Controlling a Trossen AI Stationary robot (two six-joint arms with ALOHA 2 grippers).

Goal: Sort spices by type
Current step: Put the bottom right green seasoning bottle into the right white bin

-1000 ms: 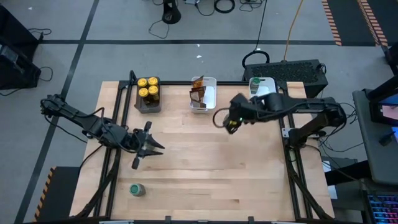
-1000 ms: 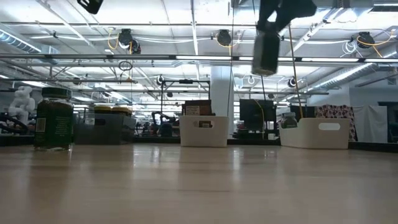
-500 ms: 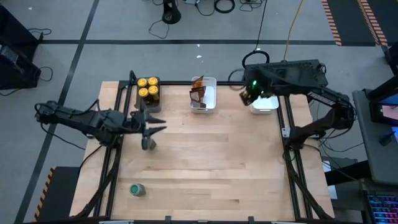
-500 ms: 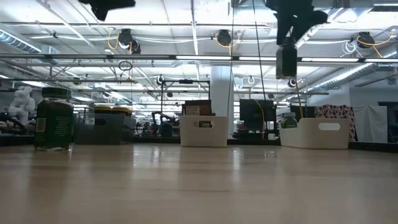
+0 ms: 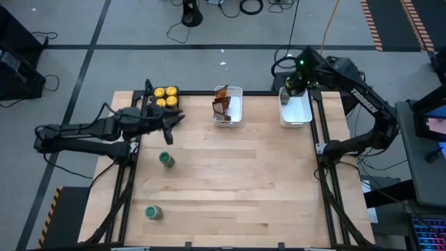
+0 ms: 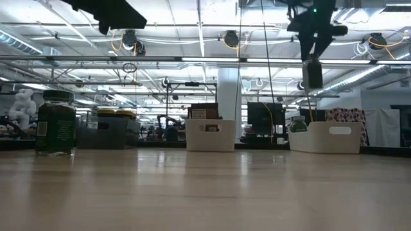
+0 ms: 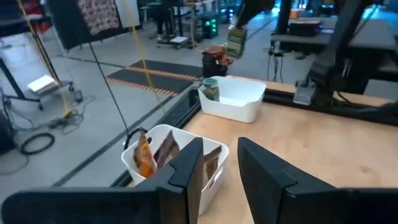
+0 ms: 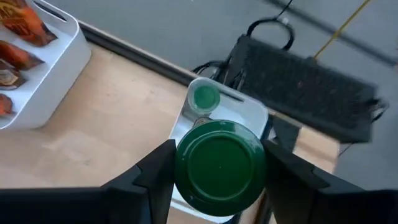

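Observation:
My right gripper (image 5: pixel 288 89) hangs over the right white tray (image 5: pixel 298 115), shut on a green-lidded spice jar (image 8: pixel 219 167). Another green-lidded jar (image 8: pixel 203 98) stands inside that tray. My left gripper (image 5: pixel 174 120) is open and holds nothing; it points level across the table, next to the dark tray (image 5: pixel 165 111) of yellow-lidded jars (image 5: pixel 166 97). Two more green-lidded jars stand on their bases on the table, one (image 5: pixel 166 160) at the left middle, one (image 5: pixel 153 212) near the front edge. Brown-orange packets (image 5: pixel 221 103) stand in the middle white tray (image 5: pixel 235 111). My right gripper pinches the green-lidded jar between its two fingers (image 8: pixel 155 177), one on either side of the jar just under the lid's rim (image 8: pixel 181 168). The fingers come from above, slanting down. The jar hangs below them (image 6: pixel 313 74), roughly upright and clear of the tray.
The three trays stand in a row along the far edge. The wooden table (image 5: pixel 237 181) has bare room across its middle and right. In the low view the near jar (image 6: pixel 56 122) stands tall at the left.
My right gripper has carried the green-lidded jar from over the table's middle toward the far right, over the right white tray. My left gripper has swung from the left middle toward the far edge, beside the dark tray, uncovering a green-lidded jar standing on the table.

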